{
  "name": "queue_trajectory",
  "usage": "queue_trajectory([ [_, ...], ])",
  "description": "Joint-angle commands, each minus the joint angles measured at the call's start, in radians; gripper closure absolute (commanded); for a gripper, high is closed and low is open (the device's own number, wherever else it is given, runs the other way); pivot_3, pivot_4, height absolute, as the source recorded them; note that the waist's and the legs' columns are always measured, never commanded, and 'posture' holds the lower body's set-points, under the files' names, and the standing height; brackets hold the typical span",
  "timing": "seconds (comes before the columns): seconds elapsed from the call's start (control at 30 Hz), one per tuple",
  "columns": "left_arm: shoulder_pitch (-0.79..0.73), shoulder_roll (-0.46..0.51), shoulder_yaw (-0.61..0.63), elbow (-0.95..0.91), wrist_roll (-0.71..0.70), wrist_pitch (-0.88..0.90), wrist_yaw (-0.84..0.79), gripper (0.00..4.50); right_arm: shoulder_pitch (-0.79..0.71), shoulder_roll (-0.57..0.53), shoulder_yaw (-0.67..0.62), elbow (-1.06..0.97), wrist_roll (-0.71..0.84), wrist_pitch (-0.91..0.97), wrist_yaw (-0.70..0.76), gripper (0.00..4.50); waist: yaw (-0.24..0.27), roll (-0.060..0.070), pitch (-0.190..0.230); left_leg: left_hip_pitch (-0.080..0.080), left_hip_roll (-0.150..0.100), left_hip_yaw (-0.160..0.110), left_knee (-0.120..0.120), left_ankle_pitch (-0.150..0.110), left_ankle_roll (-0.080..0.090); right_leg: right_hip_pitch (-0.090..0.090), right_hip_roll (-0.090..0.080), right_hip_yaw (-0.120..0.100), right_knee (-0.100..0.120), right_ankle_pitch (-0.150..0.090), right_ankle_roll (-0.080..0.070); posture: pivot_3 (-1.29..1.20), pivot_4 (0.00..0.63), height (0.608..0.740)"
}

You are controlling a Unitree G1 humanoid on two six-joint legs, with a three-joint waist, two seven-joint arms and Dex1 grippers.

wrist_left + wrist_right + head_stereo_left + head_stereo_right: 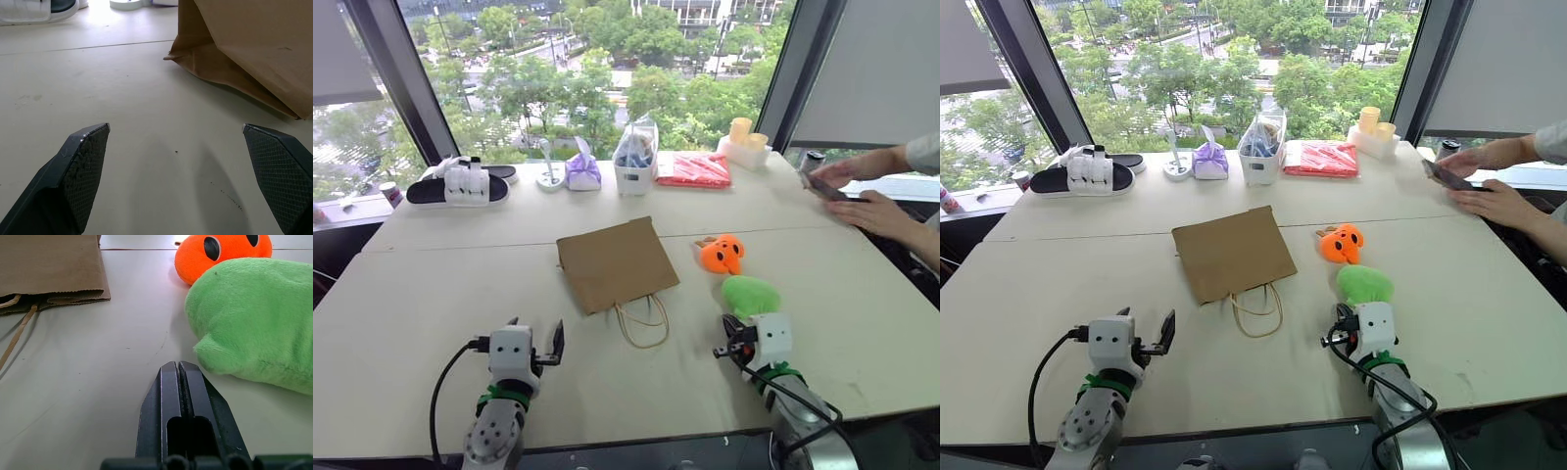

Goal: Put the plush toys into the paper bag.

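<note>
The brown paper bag (617, 262) lies flat in the middle of the table, its loop handles (642, 322) pointing toward me. Right of it rests the orange plush toy (722, 254) with dark face marks, and the green plush toy (750, 295) lies just nearer. My right gripper (178, 365) is shut and empty, low over the table, a short way in front of the green toy (254, 323) and slightly left of it. My left gripper (176, 132) is open wide above bare tabletop, with the bag's near left corner (244, 58) ahead of it.
Along the far edge by the window sit a black-and-white slipper (460, 183), a purple tissue pouch (583, 171), a clear container (635, 162), a red packet (695, 168) and a white tray with yellow cups (744, 145). A person's hands (871, 206) hold a phone at the table's right side.
</note>
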Motion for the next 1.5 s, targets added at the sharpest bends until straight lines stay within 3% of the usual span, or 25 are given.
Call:
queue_trajectory([
  [0.03,0.002,0.006,-0.004,-0.057,0.004,-0.003,-0.001,0.05,0.016,0.006,-0.013,-0.040,0.004,0.004,-0.009,4.50,0.000,0.000,0.000,0.000,0.000,0.000,0.000,0.000,0.000,0.000,0.000,0.000,0.000,0.000,0.000,0.00,0.150,0.740],
  [0.8,-0.032,0.041,0.009,-0.051,-0.030,-0.010,-0.057,0.05,0.015,-0.055,0.020,-0.043,-0.043,-0.078,0.051,4.50,0.000,0.000,0.000,0.000,0.001,0.000,0.000,0.000,0.000,0.000,0.000,0.000,0.000,0.000,0.000,0.00,0.150,0.740],
  [0.97,-0.098,0.141,0.031,-0.049,-0.057,0.012,-0.153,0.05,0.015,-0.119,0.041,-0.076,-0.047,-0.106,0.132,4.50,-0.001,0.000,0.000,0.000,0.001,0.000,0.000,0.000,0.000,0.000,0.001,0.000,0.000,0.000,0.000,0.00,0.150,0.740],
  [1.13,-0.218,0.374,0.037,-0.062,-0.153,0.029,-0.421,0.05,0.034,-0.204,0.041,-0.192,0.001,-0.058,0.233,4.50,-0.001,0.001,0.001,-0.001,0.001,0.000,0.000,0.000,0.000,-0.001,0.001,0.000,0.000,0.000,0.000,0.00,0.150,0.740],
  [1.3,-0.411,0.602,-0.049,0.117,-0.116,-0.187,-0.744,0.05,0.013,-0.254,0.015,-0.297,0.074,0.064,0.285,4.50,-0.001,0.002,0.001,0.000,0.001,0.001,0.000,0.000,0.000,0.000,0.001,0.000,0.000,0.000,-0.001,0.00,0.150,0.740],
  [1.5,-0.594,0.633,-0.151,0.336,-0.116,-0.324,-0.956,0.05,-0.046,-0.250,-0.023,-0.332,0.096,0.146,0.246,4.50,-0.002,0.001,0.001,0.000,0.001,0.001,0.000,0.000,0.000,0.000,0.001,0.000,-0.002,0.001,-0.001,0.00,0.150,0.740],
])
